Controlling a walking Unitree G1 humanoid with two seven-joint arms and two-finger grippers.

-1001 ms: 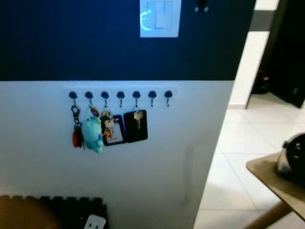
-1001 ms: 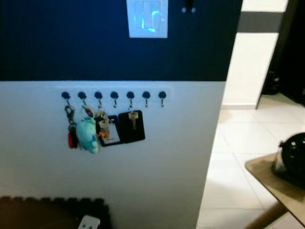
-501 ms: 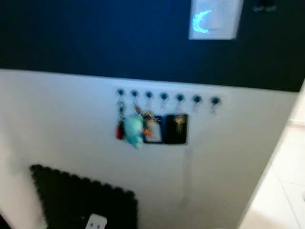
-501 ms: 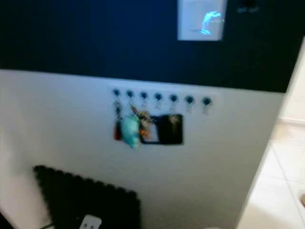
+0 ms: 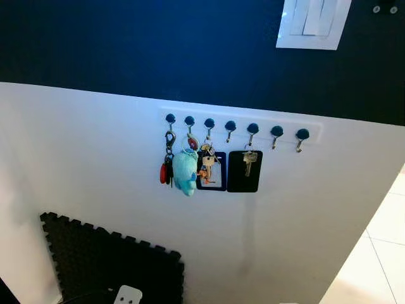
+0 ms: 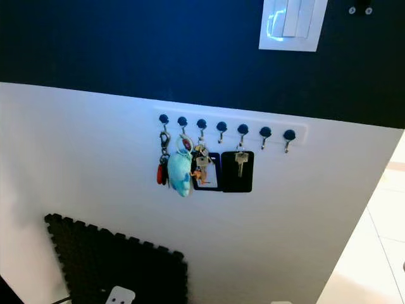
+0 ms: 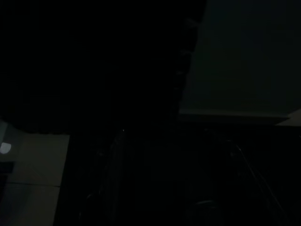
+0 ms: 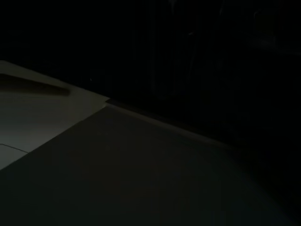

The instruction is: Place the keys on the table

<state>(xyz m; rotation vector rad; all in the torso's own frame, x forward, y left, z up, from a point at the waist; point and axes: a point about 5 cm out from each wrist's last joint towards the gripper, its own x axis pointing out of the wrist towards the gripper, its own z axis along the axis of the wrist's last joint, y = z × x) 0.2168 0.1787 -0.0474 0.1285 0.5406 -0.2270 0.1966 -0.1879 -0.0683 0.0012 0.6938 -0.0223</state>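
Observation:
A row of dark round hooks (image 5: 230, 126) runs along a white strip on the wall. From the left hooks hang a red key fob (image 5: 164, 173), a light blue plush keychain (image 5: 185, 174), a bunch of keys with a blue card holder (image 5: 209, 170) and a single silver key on a black card holder (image 5: 245, 170). The two rightmost hooks are bare. Both wrist views are very dark; in them I make out only dim floor and wall.
The wall is dark blue above and white below, with a white light switch (image 5: 313, 24) at the top right. A black foam mat (image 5: 107, 266) leans at the wall's foot, a white part of my left gripper before it. Pale floor tiles (image 5: 380, 259) lie to the right.
The camera has swung left and steadied: the hooks and keys now sit mid-picture and sharp, and the wooden table with the dark object has gone out of view on the right.

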